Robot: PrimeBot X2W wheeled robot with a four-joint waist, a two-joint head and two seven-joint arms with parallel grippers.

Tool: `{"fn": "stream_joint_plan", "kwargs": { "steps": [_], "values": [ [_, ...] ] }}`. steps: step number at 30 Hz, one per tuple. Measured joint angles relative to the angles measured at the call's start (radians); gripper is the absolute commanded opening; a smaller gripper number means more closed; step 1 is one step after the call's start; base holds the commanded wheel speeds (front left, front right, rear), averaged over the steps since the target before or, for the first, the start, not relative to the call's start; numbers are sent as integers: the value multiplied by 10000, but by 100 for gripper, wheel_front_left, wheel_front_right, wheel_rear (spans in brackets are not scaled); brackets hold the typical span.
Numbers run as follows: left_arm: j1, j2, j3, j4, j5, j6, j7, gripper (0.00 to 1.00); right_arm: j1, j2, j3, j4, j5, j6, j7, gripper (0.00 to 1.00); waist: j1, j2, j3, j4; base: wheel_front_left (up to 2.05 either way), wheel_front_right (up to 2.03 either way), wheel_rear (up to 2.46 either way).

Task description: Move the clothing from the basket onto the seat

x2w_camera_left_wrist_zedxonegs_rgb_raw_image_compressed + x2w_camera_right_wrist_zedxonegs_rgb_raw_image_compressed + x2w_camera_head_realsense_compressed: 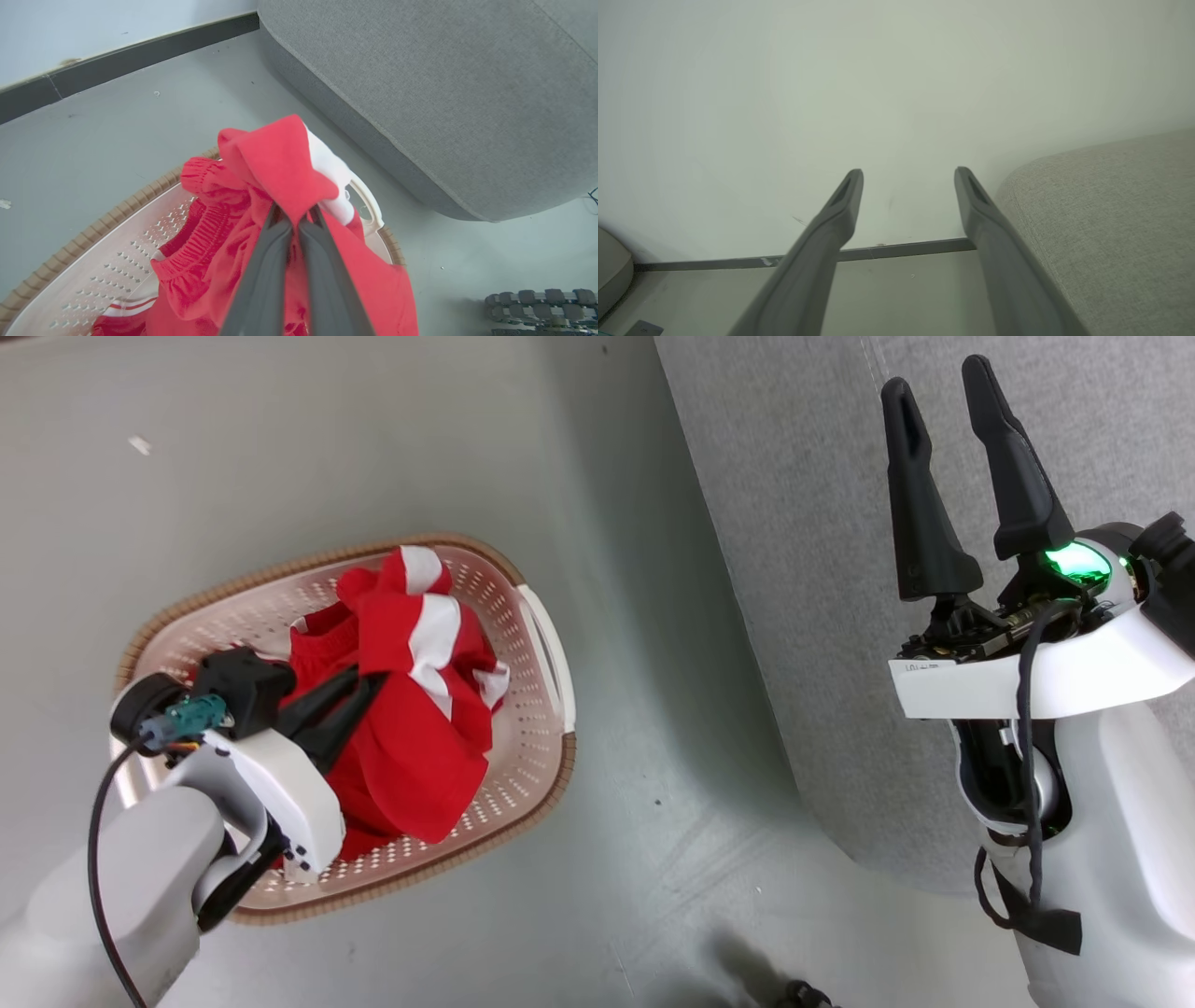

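Observation:
The red clothing (420, 709) with white panels is bunched up in the oval cream basket (537, 728), which stands on the floor. My left gripper (369, 686) reaches over the basket and is shut on a fold of the clothing (280, 172), its two dark fingers (266, 270) pressed together with the fabric draped over their tips. More red fabric with an elastic waistband (201, 238) lies under it. The grey seat (840, 569) lies to the right of the basket (93, 261). My right gripper (938, 387) hangs open above the seat (1111, 224) with nothing between its fingers.
The pale floor (280, 448) surrounds the basket, with a wall and dark skirting board (117, 51) beyond it. A black ridged wheel or track part (542, 303) sits on the floor near the seat's corner (467, 140).

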Motion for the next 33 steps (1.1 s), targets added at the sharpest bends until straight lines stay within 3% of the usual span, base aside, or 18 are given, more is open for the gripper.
{"fn": "stream_joint_plan", "kwargs": {
  "steps": [11,17,33],
  "values": [
    [816,36,-217,-470,2,0,-445,0,636,-12,81,194,-244,0,-2,100,-1,0,-1095,577,0,0,0],
    [418,-322,128,-888,-94,0,-493,0,595,-15,90,920,-291,0,-2,100,-1,0,-1728,872,0,0,0],
    [403,-589,1005,-1653,29,56,-516,0,1387,-29,125,1733,-679,0,0,100,-1,0,-3453,1590,0,0,0]
  ]
}}
